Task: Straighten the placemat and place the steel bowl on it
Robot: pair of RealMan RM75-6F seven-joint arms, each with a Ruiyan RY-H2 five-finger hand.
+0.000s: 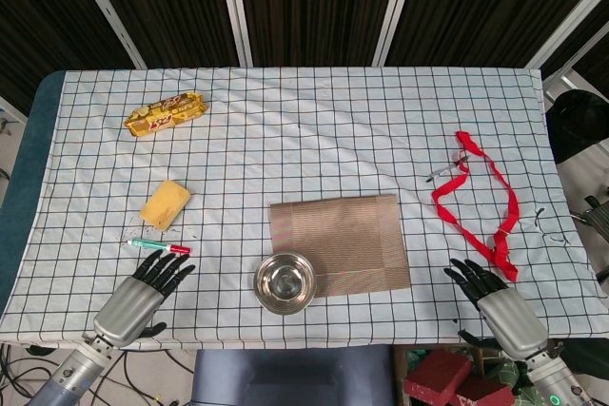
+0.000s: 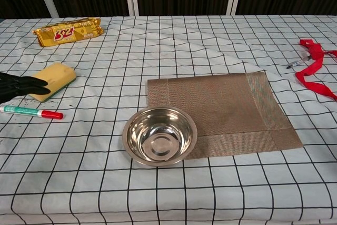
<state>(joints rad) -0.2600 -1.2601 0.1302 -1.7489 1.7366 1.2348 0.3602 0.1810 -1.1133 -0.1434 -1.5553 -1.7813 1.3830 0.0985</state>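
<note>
A brown woven placemat [image 1: 344, 238] [image 2: 221, 109] lies slightly skewed near the table's front middle. The steel bowl [image 1: 284, 283] [image 2: 159, 136] sits upright at its front left corner, overlapping the mat's edge. My left hand [image 1: 141, 296] hovers at the front left, fingers spread and holding nothing; in the chest view only its dark fingertips [image 2: 21, 85] show at the left edge. My right hand [image 1: 500, 305] sits at the front right corner, fingers apart and empty, outside the chest view.
A yellow sponge [image 1: 165, 203] [image 2: 51, 80] and a green-and-red marker [image 1: 159, 247] [image 2: 30, 112] lie just ahead of my left hand. A yellow snack packet [image 1: 166, 113] is at the back left. A red ribbon [image 1: 481, 204] and a pen [image 1: 444, 174] lie on the right.
</note>
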